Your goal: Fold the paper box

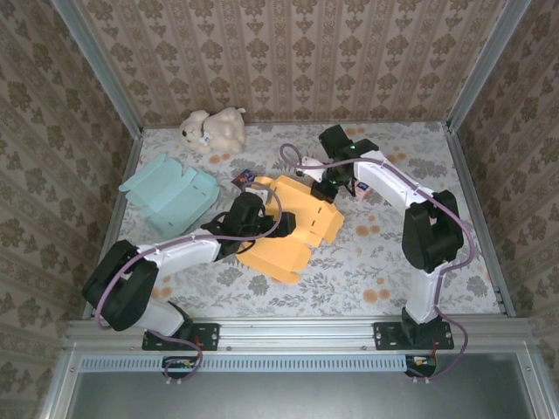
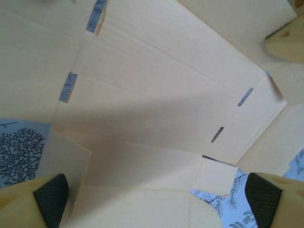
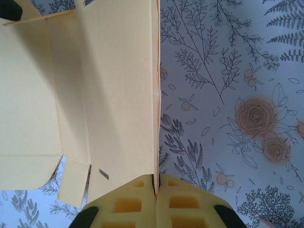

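the box (image 1: pixel 288 249), a flat orange sheet of card, lies near the middle of the bench (image 1: pixel 367 271), a little left of centre in the top view. the left arm (image 1: pixel 175 253) reaches in from the lower left, with the left jaws over the left part of the box. in the left wrist view they are spread wide, one pad (image 2: pixel 50 199) in the lower left corner and the other in the lower right. the creased box (image 2: pixel 156 95) is under them; i cannot tell if they touch it. the right arm (image 1: pixel 393 183) comes from the right to the upper edge of the box. the right jaws are pressed together and pinch an edge of the box (image 3: pixel 104 95) at the bottom centre of the right wrist view. a teal box (image 1: pixel 170 192) lies at the left, and a plush toy (image 1: pixel 212 129) at the top.
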Motion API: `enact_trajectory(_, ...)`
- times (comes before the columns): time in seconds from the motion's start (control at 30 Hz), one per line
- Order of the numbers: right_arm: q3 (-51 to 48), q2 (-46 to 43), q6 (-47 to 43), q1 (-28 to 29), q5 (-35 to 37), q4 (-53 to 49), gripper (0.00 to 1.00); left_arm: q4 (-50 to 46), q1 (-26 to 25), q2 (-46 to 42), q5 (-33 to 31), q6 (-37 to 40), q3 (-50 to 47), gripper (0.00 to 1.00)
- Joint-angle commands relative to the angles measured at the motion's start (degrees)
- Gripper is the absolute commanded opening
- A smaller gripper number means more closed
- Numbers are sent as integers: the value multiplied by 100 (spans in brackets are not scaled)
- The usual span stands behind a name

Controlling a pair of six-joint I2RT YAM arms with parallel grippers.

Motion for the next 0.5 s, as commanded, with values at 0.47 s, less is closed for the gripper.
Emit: enact_trajectory(0.47, -2003, -1712, -1354, 377, 898, 2951, 0, -634, 164, -2743, -2491, 455, -1210, 100)
